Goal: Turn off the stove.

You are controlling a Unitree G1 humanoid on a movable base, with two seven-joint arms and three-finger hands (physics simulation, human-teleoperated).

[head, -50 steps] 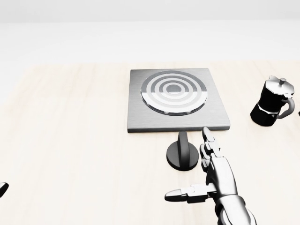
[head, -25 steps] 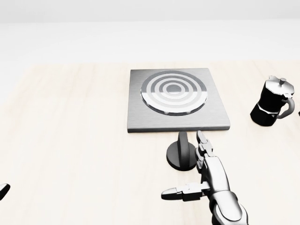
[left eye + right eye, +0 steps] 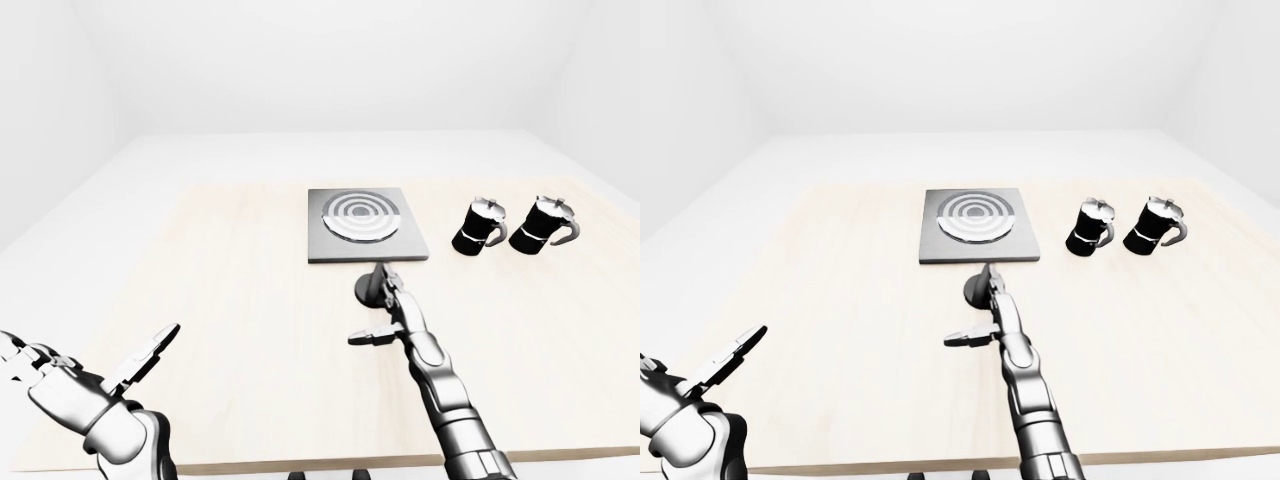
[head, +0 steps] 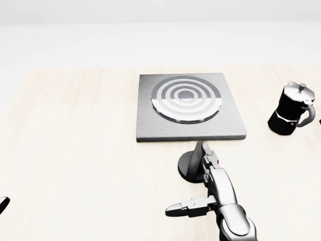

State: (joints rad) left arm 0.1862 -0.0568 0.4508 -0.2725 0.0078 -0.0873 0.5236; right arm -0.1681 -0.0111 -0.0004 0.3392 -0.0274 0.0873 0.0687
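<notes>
The stove [image 4: 190, 106] is a grey square plate with a ringed round burner, lying at the middle of the head view. Just below it sits its dark round knob [image 4: 190, 165], with a raised grip bar across it. My right hand [image 4: 193, 183] is open. Its two straight fingers [image 4: 209, 155] lie over the knob's right side and the thumb points left below the knob. Whether the fingers touch the knob is unclear. My left hand [image 3: 100, 370] hangs open with spread fingers at the bottom left of the left-eye view, far from the stove.
Two black moka pots [image 3: 479, 226] [image 3: 541, 223] stand to the right of the stove on the pale wooden table [image 3: 220, 300]. The table's near edge runs along the bottom of both eye views. White floor and walls surround it.
My right hand has slid left and a little down. Its fingers stood right of the knob before and now overlap the knob's right side. Stove and pot have not moved.
</notes>
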